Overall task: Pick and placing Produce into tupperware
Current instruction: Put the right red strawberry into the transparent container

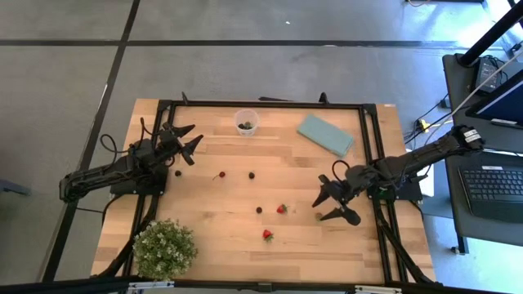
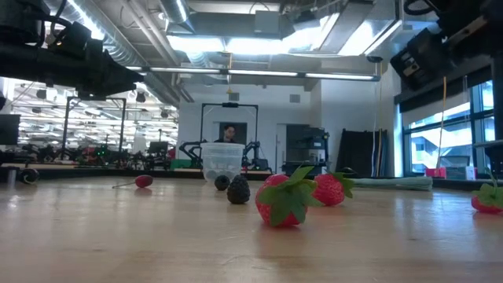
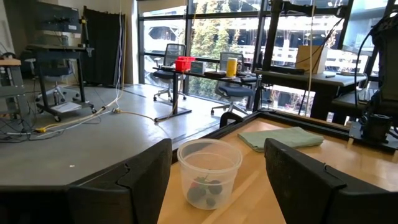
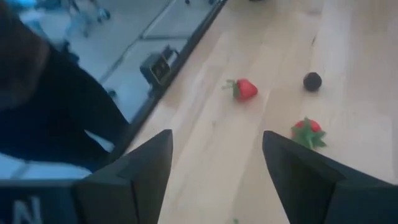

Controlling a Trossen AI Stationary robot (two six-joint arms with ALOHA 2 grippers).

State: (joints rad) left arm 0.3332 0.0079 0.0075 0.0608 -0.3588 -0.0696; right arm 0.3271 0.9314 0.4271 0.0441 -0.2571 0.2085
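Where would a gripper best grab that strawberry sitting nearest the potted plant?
Probably from straight above, closing the fingers across the red body of the strawberry, below its green leafy cap. It lies alone on bare wood, so both fingers have room. The open right gripper looks nearer.

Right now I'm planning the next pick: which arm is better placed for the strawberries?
Probably the right. Its open hand hovers beside the strawberries, while the left hand, also open, is up near the tupperware.

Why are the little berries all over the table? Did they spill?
They lie scattered on the wooden table, like the strawberry, not tipped out: the tupperware stands upright with a few pieces inside. Nothing looks broken.
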